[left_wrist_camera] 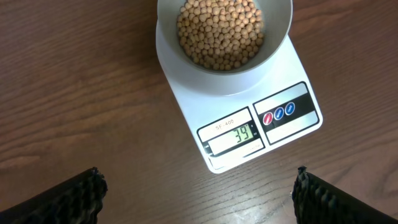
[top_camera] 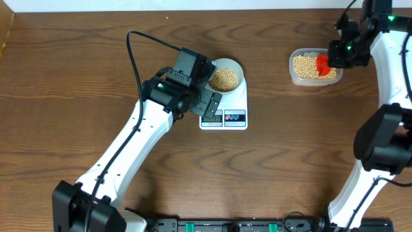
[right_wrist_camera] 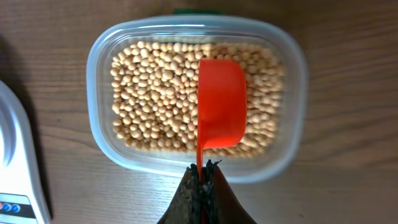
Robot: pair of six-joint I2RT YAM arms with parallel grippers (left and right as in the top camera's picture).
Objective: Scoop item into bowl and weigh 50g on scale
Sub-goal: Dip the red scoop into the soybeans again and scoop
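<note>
The pale bowl [top_camera: 239, 68] stands on the white scale [top_camera: 233, 103] and holds tan-yellow beans [top_camera: 224, 79]. In the left wrist view the bowl [left_wrist_camera: 280, 37] is partly filled with beans [left_wrist_camera: 221, 31] and the scale [left_wrist_camera: 286, 134] display reads 39. My left gripper [left_wrist_camera: 198, 193] is open and empty above the left side of the scale. My right gripper [right_wrist_camera: 202, 177] is shut on the handle of an orange scoop [right_wrist_camera: 221, 102], held over the clear tub [right_wrist_camera: 102, 134] of beans [right_wrist_camera: 155, 93]. The scoop's back faces the camera. The tub [top_camera: 295, 76] sits at the far right.
A corner of the scale [right_wrist_camera: 12, 168] shows at the left edge of the right wrist view. A black cable [top_camera: 138, 48] loops over the table behind my left arm. The table's back edge runs close behind the tub.
</note>
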